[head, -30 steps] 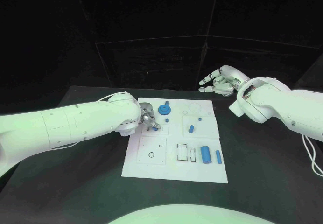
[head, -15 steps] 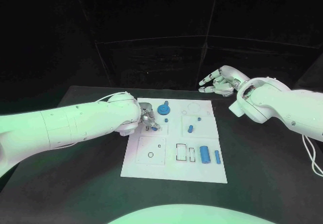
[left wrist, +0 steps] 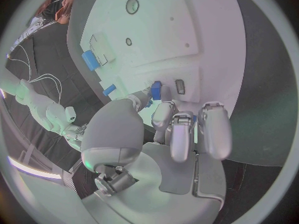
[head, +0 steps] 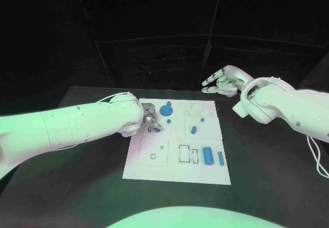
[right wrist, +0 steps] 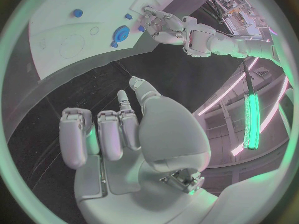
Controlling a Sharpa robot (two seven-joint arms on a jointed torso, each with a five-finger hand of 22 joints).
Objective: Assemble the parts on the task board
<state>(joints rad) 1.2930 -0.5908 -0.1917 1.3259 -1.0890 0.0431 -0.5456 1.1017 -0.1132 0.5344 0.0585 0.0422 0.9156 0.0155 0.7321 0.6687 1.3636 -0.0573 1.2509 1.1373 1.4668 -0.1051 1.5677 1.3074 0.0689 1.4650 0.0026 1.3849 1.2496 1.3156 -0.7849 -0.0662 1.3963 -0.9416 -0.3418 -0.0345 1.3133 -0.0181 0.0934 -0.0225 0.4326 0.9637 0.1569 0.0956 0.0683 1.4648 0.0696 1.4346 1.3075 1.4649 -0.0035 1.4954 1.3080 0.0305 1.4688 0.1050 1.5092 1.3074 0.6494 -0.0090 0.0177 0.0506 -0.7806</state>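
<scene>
**Left hand pinches a blue part over the board; right hand idles behind it**

Little has moved since the earlier frames: the left hand stays low at the board's left edge, the right hand stays raised past the far edge, and the parts lie as they did.

Head view: the board (head: pixel 179 173) lies mid-table. The left hand (head: pixel 151 121) rests over its upper left area, fingers curled down, a small blue part (head: pixel 157 128) at the fingertips. A round blue gear (head: pixel 167 111) stands near the far edge, just beyond the hand. Two small blue pegs (head: pixel 195 128) lie in the middle right panel. A thick blue cylinder (head: pixel 207 156) and a thinner blue pin (head: pixel 220 158) lie side by side in the near right area. The right hand (head: pixel 221 81) hangs above the table behind the board's far right corner, fingers loosely curled, holding nothing.

Left wrist view: the left hand (left wrist: pixel 181 129) has its thumb and a finger closed on the small blue part (left wrist: pixel 156 90), right beside a small rectangular slot in the board (left wrist: pixel 206 30). The other fingers are folded in alongside. The cylinder (left wrist: pixel 90 60) and pin (left wrist: pixel 109 89) lie well apart from it.

Right wrist view: the right hand (right wrist: pixel 118 129) is empty, fingers bent close together, thumb stretched out. Beyond it the left hand (right wrist: pixel 163 26) sits on the board (right wrist: pixel 62 50), next to the gear (right wrist: pixel 120 34).
</scene>
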